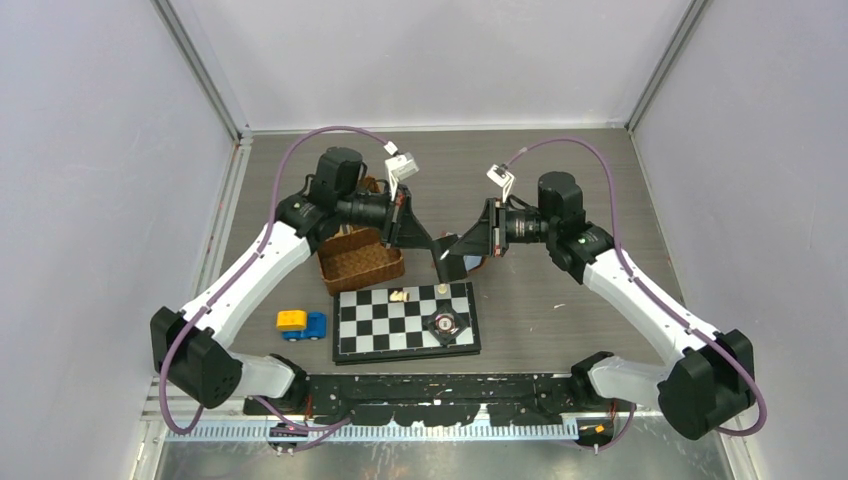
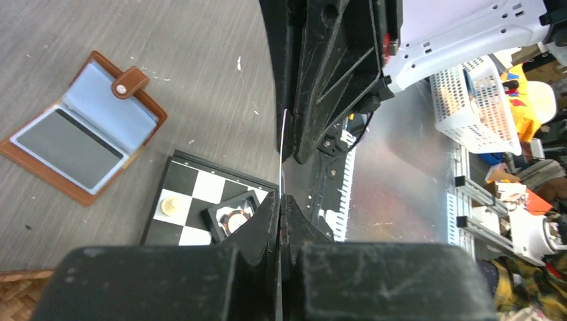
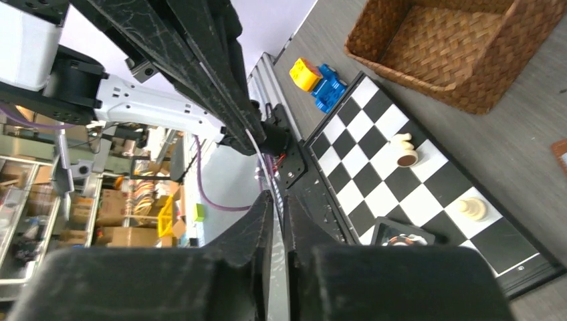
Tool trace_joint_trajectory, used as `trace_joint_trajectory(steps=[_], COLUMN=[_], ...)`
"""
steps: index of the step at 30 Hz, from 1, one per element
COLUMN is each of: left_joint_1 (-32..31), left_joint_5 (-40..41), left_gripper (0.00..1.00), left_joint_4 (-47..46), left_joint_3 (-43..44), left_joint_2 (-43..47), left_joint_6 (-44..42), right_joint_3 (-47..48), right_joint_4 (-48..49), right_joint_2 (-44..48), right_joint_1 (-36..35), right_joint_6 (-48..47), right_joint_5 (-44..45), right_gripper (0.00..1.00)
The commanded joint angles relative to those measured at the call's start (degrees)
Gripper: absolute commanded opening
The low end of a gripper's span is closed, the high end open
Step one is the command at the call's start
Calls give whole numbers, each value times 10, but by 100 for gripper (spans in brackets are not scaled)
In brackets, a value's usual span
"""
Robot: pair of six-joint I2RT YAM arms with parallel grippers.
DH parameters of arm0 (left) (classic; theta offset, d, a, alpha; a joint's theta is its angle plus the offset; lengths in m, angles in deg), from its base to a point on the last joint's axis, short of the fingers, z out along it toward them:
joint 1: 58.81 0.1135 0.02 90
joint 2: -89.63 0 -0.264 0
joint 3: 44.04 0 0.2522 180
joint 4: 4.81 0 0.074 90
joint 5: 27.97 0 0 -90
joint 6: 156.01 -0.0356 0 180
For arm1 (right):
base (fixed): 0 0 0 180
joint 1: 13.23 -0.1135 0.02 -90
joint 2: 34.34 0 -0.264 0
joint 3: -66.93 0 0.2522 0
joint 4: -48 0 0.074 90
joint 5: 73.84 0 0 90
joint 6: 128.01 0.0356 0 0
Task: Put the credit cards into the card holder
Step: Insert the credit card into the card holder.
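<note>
My left gripper (image 1: 430, 242) (image 2: 280, 199) is shut on a thin dark credit card (image 2: 282, 147), seen edge-on as a white line. It holds the card in the air over the chessboard's far edge. My right gripper (image 1: 462, 243) (image 3: 278, 195) faces it tip to tip. Its jaws stand a narrow gap apart, with the card's far edge (image 3: 259, 150) running into that gap. The card holder (image 2: 87, 127) lies open on the table, tan-brown outside and pale grey-blue inside, with its snap tab up. In the right wrist view only its corner (image 3: 560, 148) shows.
A chessboard (image 1: 405, 320) lies in front of the arms with two pale chess pieces (image 1: 400, 294) and a small black-framed item (image 1: 443, 325) on it. A brown wicker basket (image 1: 360, 260) stands to its far left. Yellow and blue toy blocks (image 1: 302, 323) sit left of the board.
</note>
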Motion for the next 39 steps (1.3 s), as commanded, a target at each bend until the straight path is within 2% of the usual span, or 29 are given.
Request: trace_joint_trajectory(steps=[1, 2, 3, 4, 5, 7, 9, 14, 17, 19, 21, 22, 24, 25, 26, 30, 32, 39], left_joint_1=[-2, -3, -2, -3, -2, -2, -3, -2, -2, -3, -2, -3, -3, -2, -3, -2, -2, -2], left_joint_5=[-20, -19, -19, -22, -27, -37, -50, -60, -61, -63, -57, -46, -14, 15, 47, 188, 234, 280], left_gripper=[2, 19, 43, 58, 65, 67, 60, 41, 24, 9, 0, 0, 0, 0, 0, 0, 0, 0], left_joint_4=[-76, -79, -80, -84, -90, -103, -120, -144, -158, -167, -166, -162, -140, -119, -90, 0, 25, 49], left_joint_3=[-12, -12, -12, -13, -15, -20, -25, -35, -40, -42, -44, -45, -41, -34, -26, 4, 15, 22], left_joint_2=[22, 21, 20, 19, 18, 15, 14, 15, 16, 16, 15, 14, 10, 7, 2, -21, -34, -58], left_joint_6=[36, 42, 45, 50, 56, 69, 83, 101, 111, 118, 117, 114, 99, 86, 71, 40, 39, 51], right_joint_3=[22, 20, 17, 11, 4, -12, -22, -32, -31, -31, -29, -27, -16, -8, -1, 10, 7, -1], right_joint_4=[39, 48, 62, 75, 98, 154, 204, 227, 226, 219, 194, 173, 75, 22, -30, -169, -209, -198], right_joint_2=[0, 5, 11, 19, 28, 43, 51, 61, 56, 52, 51, 53, 60, 63, 65, 61, 50, -37], right_joint_1=[-4, -4, -4, -4, -4, -4, -4, -3, -3, -3, -3, -3, -3, -3, -3, -3, -4, -23], right_joint_6=[20, 22, 24, 30, 40, 69, 96, 104, 105, 103, 88, 79, 49, 34, 20, 34, 63, 108], right_joint_5=[-22, -12, 1, 14, 28, 44, 54, 94, 89, 89, 99, 114, 173, 220, 280, 456, 509, 536], right_gripper=[4, 1, 1, 1, 0, 1, 0, 0, 1, 0, 3, 13, 43, 55, 62, 66, 67, 65])
